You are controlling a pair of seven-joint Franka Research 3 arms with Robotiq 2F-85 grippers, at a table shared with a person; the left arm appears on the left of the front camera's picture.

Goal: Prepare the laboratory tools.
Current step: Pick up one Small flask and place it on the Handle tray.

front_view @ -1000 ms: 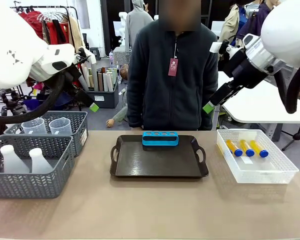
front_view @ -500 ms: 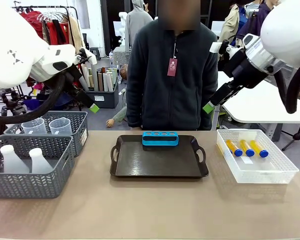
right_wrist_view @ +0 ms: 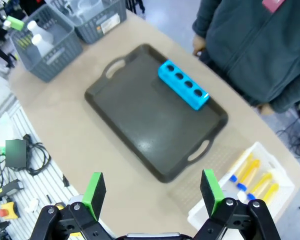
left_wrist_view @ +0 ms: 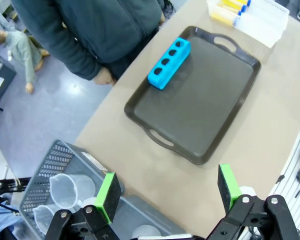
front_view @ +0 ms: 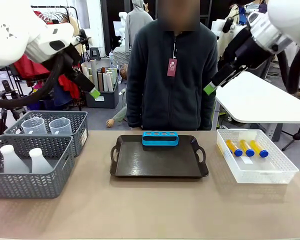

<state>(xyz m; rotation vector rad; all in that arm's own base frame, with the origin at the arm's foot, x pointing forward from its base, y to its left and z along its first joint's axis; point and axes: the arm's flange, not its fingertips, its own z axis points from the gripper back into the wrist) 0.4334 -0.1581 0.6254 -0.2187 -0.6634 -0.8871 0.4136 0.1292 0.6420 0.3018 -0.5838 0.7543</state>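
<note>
Above the counter (front_view: 150, 215), left end effector (left_wrist_view: 168, 187) and right end effector (right_wrist_view: 152, 190) are hovering open, empty.
Tubes (front_view: 246, 148), flasks (front_view: 12, 160) and jugs (front_view: 60, 126) are all awaiting transfer to the tray (front_view: 155, 167).

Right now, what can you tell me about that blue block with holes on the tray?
The blue tube rack is a long, bright blue block that looks like plastic. It has four round holes in a row along its top, all empty. It sits flat on the dark tray, along the tray's far rim and about midway between its two handles. Only the tray touches it.
</note>
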